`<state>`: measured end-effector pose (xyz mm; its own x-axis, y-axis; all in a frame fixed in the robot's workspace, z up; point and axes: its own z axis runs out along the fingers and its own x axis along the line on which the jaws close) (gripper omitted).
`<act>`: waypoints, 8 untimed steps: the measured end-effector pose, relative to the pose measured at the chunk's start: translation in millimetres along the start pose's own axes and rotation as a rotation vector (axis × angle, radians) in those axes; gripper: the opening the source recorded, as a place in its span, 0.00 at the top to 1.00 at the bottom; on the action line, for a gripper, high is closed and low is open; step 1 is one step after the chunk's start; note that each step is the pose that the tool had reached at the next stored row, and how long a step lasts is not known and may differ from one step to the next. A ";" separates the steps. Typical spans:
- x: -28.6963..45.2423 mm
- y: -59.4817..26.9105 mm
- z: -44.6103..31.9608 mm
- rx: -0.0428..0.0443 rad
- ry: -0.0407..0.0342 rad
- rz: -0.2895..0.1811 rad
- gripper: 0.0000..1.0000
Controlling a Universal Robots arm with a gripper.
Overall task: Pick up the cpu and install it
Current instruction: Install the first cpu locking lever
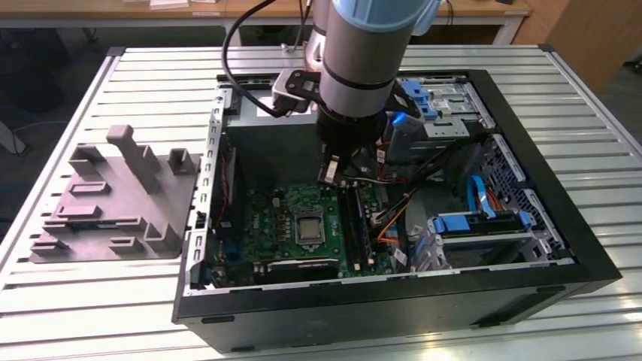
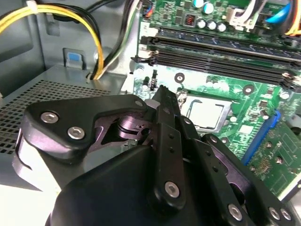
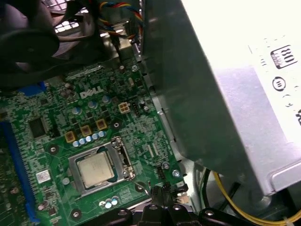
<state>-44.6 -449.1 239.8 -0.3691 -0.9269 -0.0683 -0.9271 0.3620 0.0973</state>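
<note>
The cpu lies flat inside the metal-framed socket of the green motherboard, its pale silvery top facing up. It also shows in the second wrist view as the cpu, just beyond the fingertips. In the exterior view the socket sits mid-board, below my gripper. The gripper hangs a little above the board, beside the socket and apart from the chip. Its black fingers are shut together with nothing between them.
The open black computer case lies on a slatted metal table. A grey power supply box with yellow cables stands close beside the arm. Memory slots run past the socket. A grey plastic tray with posts sits at the exterior view's left.
</note>
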 end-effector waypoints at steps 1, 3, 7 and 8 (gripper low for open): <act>0.6 0.0 0.0 0.0019 0.0048 -0.001 0.89; 1.7 -0.1 -0.2 0.0050 0.0140 -0.003 0.89; 4.8 -0.1 -0.4 0.0056 0.0172 -0.012 0.89; 5.5 -0.3 -0.4 0.0055 0.0174 -0.014 0.89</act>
<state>-46.3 -454.4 239.9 -0.3548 -0.9335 -0.0524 -0.9326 0.3493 0.0910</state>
